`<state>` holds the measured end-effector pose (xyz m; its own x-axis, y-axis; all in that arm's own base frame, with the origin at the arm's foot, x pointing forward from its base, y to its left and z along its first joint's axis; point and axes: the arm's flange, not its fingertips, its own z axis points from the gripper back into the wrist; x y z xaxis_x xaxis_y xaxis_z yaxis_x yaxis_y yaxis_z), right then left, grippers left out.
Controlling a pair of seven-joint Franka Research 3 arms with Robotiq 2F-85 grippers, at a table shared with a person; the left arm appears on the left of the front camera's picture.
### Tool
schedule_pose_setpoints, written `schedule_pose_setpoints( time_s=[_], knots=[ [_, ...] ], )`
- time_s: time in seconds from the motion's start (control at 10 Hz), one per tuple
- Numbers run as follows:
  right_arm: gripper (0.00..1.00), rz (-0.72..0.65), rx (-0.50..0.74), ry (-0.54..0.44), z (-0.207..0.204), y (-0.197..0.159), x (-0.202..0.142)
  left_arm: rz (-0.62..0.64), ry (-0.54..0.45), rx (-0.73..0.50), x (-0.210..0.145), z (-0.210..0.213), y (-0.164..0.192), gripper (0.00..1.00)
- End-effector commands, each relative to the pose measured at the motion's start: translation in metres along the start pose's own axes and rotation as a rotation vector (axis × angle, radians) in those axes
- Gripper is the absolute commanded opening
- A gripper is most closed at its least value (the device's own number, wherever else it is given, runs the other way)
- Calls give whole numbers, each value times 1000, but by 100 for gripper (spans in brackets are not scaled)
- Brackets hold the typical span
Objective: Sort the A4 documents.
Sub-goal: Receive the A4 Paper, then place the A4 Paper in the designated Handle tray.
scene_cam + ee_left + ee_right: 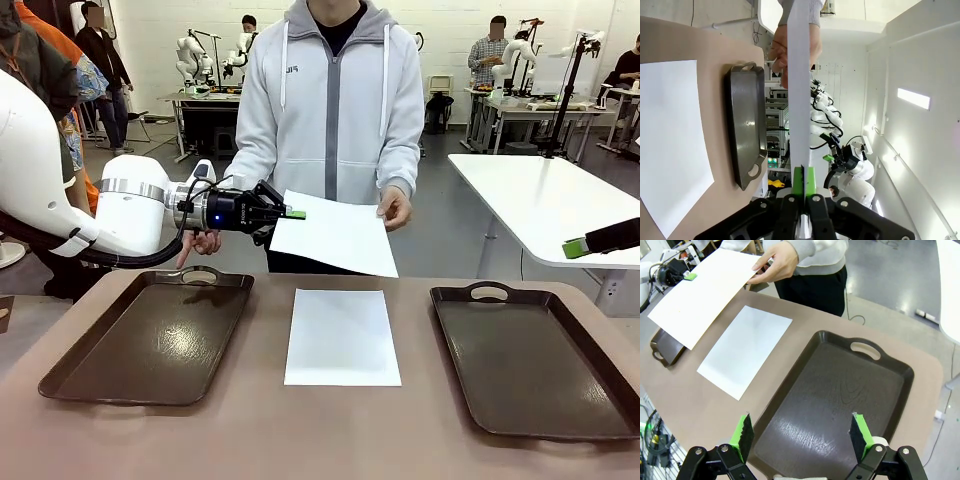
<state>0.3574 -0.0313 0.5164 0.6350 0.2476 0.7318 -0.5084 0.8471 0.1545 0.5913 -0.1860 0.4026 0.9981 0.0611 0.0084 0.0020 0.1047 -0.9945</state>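
Two A4 documents [342, 335]: your left gripper [296, 214] clamps the held sheet [335, 235] at its edge. It looks thin and floppy, so pull gently. Your right gripper [802, 432] gapes.

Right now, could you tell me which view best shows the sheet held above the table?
Right wrist view: the held sheet shows its whole face, between the person's hand and the left claw. The front view foreshortens it; the left wrist view sees it edge-on.
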Motion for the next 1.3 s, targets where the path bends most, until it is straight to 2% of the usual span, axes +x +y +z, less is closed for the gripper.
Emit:
schedule_pose_setpoints(
  time_s=[0.0,1.2],
  knots=[
    [100,-6,14,-4,-2,-1,-1,5,-7,4,0,-1,1,0],
    [100,-6,14,-4,-2,-1,-1,5,-7,4,0,-1,1,0]
  ],
)
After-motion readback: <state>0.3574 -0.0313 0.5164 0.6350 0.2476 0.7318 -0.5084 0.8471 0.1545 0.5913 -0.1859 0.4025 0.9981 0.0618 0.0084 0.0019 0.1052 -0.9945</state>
